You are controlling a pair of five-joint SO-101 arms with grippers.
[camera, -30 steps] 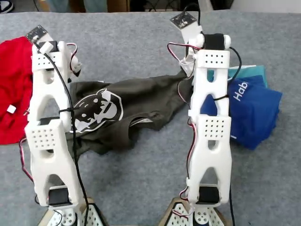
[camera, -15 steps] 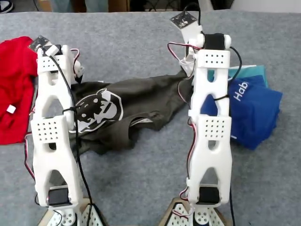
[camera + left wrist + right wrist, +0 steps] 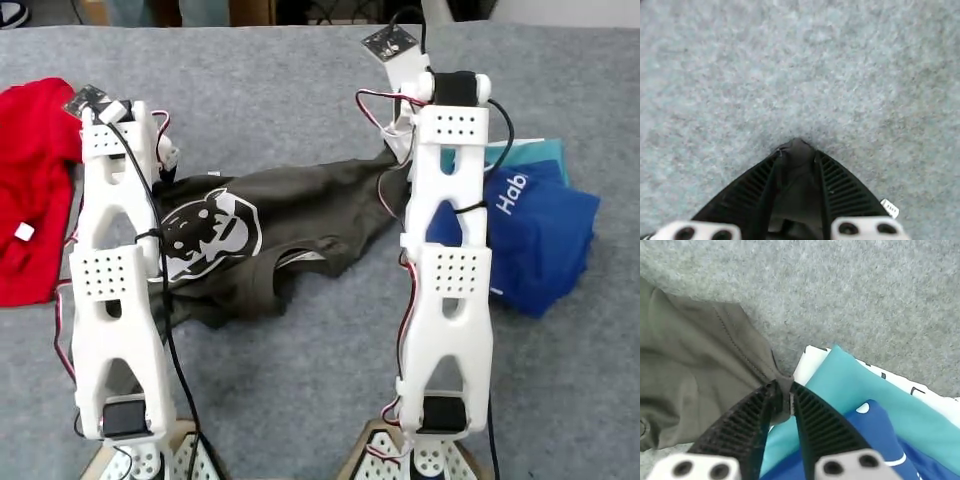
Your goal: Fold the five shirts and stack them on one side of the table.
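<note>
Between the two arms, around the middle of the surface, the olive shirt lies crumpled with its white face print turned up. The left gripper is closing its fingers on a small pinch of dark cloth, apparently the shirt's corner nearest the left edge. The right gripper has its fingers closed on a seamed corner of the same shirt, just beside the stack at the right edge.

The shirt looks like a thin knit: light, limp and not fragile. It will likely sag between two holds and collapse into folds wherever it is let go. On this felt-like surface it should drag rather than slide. The best holds are probably hems, seams and shoulders, where the cloth is doubled and gives the fingers more to bite. The right gripper's pinch is small, so a hard pull could slip the cloth free. Holding two corners and pulling them gently apart should spread it flat.

There are five shirts:
- One olive shirt lies in the middle.
- One red shirt sits unfolded at the left edge.
- Three are stacked at the right edge: a blue shirt on top, a teal shirt under it, and a white shirt lowest, judged from its edge alone.

Three look folded and two do not.
</note>
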